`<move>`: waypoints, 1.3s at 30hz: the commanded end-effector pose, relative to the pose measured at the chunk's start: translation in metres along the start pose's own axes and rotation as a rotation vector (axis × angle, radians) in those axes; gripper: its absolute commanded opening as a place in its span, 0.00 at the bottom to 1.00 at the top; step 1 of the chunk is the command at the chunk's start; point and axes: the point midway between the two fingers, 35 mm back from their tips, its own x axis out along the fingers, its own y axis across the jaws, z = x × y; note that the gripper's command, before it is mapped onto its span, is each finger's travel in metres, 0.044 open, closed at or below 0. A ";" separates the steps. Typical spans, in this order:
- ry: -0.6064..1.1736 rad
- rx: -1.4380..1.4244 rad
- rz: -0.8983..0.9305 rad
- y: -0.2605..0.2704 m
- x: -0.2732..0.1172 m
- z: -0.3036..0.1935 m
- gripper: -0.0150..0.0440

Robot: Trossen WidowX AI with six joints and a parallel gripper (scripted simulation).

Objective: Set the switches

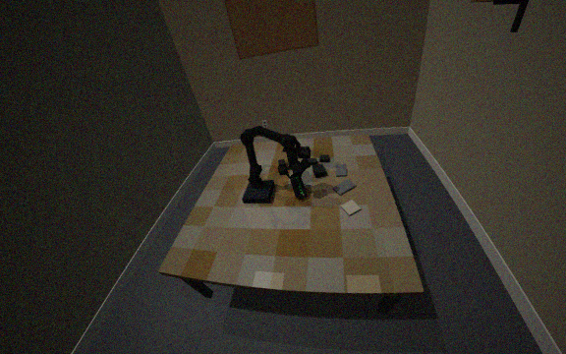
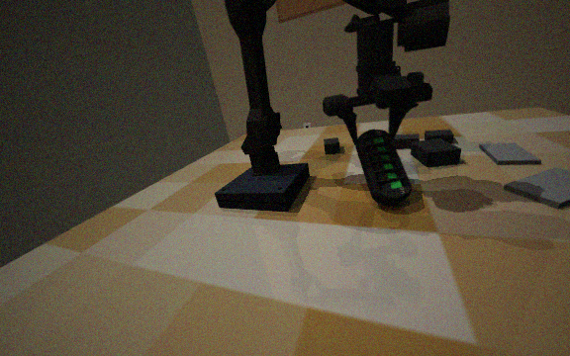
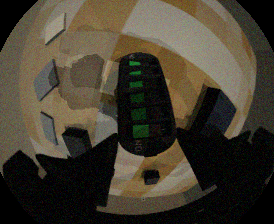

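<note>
The dark grey controller unit [image 1: 299,188] [image 2: 385,170] [image 3: 147,105] is tilted, with its switch side facing the wrist camera and its far end raised in the exterior view. My gripper [image 2: 376,136] [image 3: 148,133] is shut on the unit's raised end, one finger at each long side. The lower end is close to the bench; whether it touches cannot be told. Six rockers show in a row in the wrist view, each with a green end on the left. The image is dark and grainy, so which ends are pressed is unclear. The underside label is hidden.
The arm's base [image 1: 258,192] [image 2: 265,188] [image 3: 214,112] stands beside the unit. Dark blocks [image 2: 435,152] [image 3: 77,141] lie behind and to the side. A small dark cube [image 2: 332,145] [image 3: 151,176] sits farther back. Grey flat plates [image 1: 345,187] [image 2: 557,187] and a pale plate [image 1: 351,207] lie to the right.
</note>
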 end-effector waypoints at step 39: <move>0.080 -0.001 0.004 0.001 -0.019 0.033 0.82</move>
